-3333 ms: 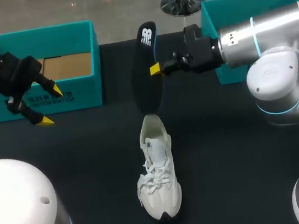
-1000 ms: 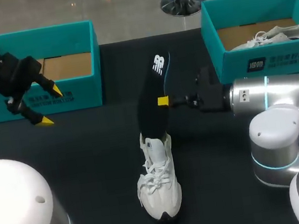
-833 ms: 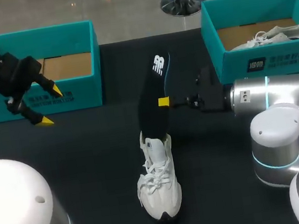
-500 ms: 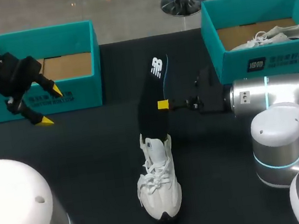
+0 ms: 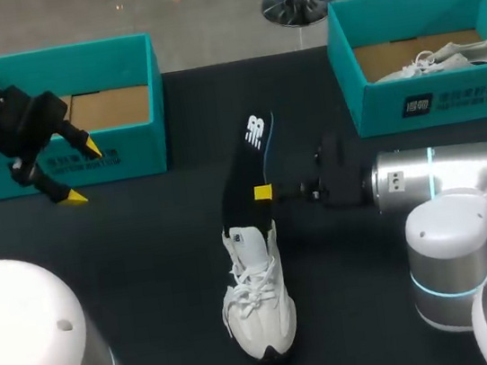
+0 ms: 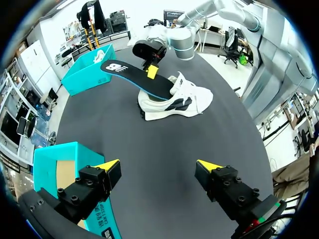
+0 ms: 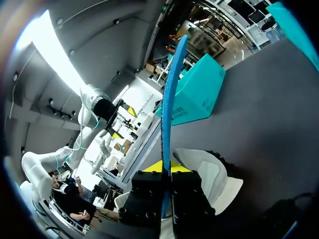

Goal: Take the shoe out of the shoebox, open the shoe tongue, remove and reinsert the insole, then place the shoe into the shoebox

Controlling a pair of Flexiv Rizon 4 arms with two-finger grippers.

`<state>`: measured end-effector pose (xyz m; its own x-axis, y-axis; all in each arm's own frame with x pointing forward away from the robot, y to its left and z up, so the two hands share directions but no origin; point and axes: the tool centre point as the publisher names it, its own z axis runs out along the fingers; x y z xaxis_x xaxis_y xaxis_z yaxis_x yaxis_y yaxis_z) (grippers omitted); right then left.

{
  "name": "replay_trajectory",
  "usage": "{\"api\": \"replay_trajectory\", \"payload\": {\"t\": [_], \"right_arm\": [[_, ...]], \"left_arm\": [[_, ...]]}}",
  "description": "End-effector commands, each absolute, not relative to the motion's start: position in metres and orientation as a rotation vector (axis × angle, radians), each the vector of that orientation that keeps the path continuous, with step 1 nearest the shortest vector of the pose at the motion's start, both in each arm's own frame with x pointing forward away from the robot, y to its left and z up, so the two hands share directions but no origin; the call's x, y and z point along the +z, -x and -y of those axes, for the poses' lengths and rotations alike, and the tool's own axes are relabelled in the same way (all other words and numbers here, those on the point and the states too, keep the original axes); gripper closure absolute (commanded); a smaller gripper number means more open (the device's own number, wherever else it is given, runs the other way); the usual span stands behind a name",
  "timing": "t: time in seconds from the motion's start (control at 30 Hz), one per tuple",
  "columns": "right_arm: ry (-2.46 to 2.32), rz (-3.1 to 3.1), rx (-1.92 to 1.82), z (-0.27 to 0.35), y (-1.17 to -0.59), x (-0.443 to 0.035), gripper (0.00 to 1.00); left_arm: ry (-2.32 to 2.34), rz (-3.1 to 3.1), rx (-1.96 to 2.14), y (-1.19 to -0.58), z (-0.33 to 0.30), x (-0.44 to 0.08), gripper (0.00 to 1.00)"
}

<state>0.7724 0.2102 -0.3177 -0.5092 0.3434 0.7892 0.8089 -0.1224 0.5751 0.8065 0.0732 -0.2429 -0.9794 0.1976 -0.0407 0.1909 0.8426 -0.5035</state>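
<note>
Your right gripper (image 5: 263, 192) was closed on the insole (image 5: 243, 169), pinching it near the middle. The insole stood tilted, its lower end at the heel opening of the shoe (image 5: 258, 298), which lay on the table (image 5: 144, 251). I think you had to slide it toward the toe slowly, so it would not fold. Your left gripper (image 5: 82, 172) was wide open and empty.

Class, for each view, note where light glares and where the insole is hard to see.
Head view: bright highlights streak the right arm along its casing, and the black insole nearly merges with the dark table. Left wrist view: light washes the room behind the table, and the insole stands out over the white shoe. Right wrist view: the insole's blue edge catches light above the right pincer.
</note>
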Motion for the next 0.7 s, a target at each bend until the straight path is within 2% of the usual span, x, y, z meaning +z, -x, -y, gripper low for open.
{"api": "replay_trajectory", "payload": {"t": [0.03,0.7], "right_arm": [[1.291,1.765,-1.674,-0.216,-0.763,-0.324,1.0],[1.322,1.868,-1.545,-0.221,-0.737,-0.337,1.0]], "left_arm": [[0.317,3.003,0.813,-0.807,-0.073,-0.243,0.0],[0.317,3.003,0.813,-0.807,-0.073,-0.243,0.0]]}}
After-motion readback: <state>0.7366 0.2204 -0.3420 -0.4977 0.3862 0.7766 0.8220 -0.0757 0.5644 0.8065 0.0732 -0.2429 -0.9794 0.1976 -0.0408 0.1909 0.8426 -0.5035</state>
